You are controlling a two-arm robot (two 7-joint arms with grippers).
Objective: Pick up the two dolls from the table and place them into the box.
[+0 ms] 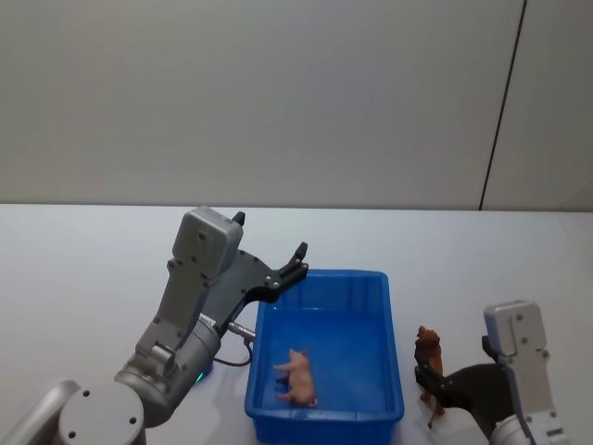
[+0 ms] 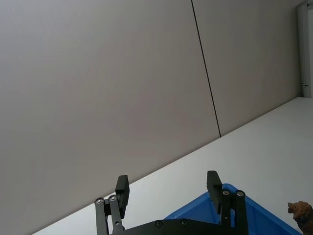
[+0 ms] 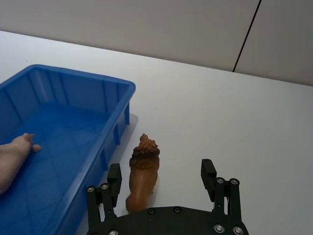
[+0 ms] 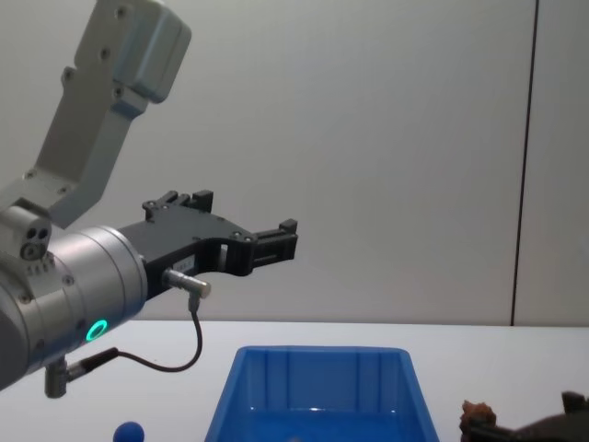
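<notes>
Brown doll (image 3: 142, 174) stands on table (image 3: 220, 122) just right of box (image 3: 117, 105), between right gripper's (image 3: 161, 170) spread fingers, long axis running out from the palm; left gripper (image 2: 167, 179), fingers apart, hangs above box's far-left corner.

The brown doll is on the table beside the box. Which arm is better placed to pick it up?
Right. The right gripper is open low over the table, with the brown doll between its fingers, beside the box. The left gripper hangs open, high above the box's opposite side.
</notes>
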